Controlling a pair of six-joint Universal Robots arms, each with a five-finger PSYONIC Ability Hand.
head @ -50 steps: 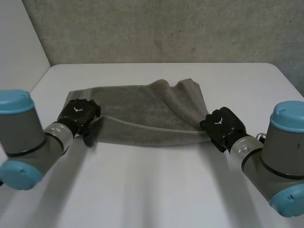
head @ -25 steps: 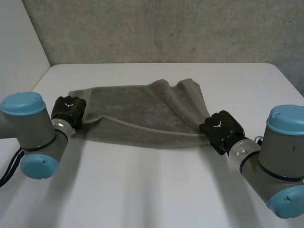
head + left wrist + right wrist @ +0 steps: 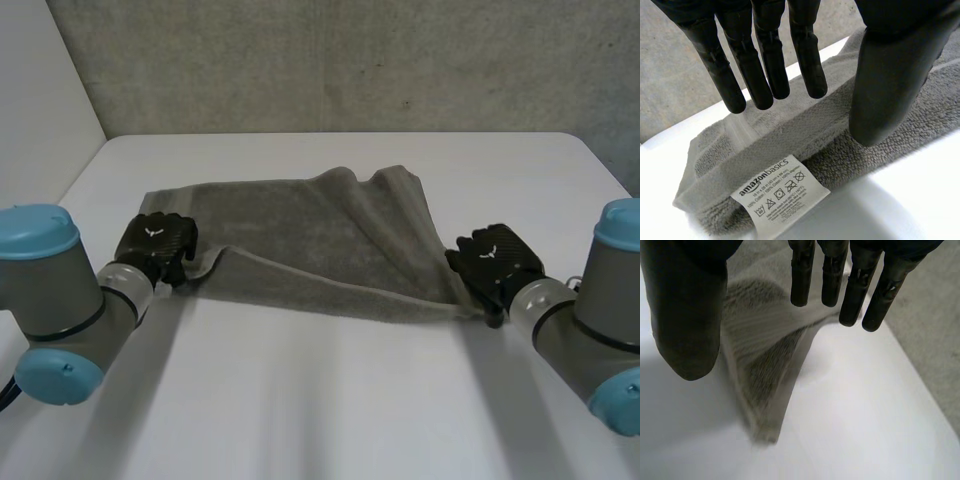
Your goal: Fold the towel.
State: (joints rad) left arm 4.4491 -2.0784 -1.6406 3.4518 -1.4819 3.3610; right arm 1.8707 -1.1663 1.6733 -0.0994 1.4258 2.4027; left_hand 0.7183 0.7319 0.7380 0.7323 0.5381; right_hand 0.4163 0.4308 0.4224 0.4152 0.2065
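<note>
The head camera sits high between and behind the two arms. It looks forward and down across the white table (image 3: 330, 400) to the grey wall (image 3: 350, 60) along the upper frame, and the arms enter at the lower left and lower right. The left wrist camera looks from very close along the left hand (image 3: 155, 240) at one corner of the towel (image 3: 310, 235), where a label (image 3: 780, 192) lies. The right wrist camera, equally close, looks along the right hand (image 3: 497, 262) at the towel's other end. All three views share the towel and the table.
</note>
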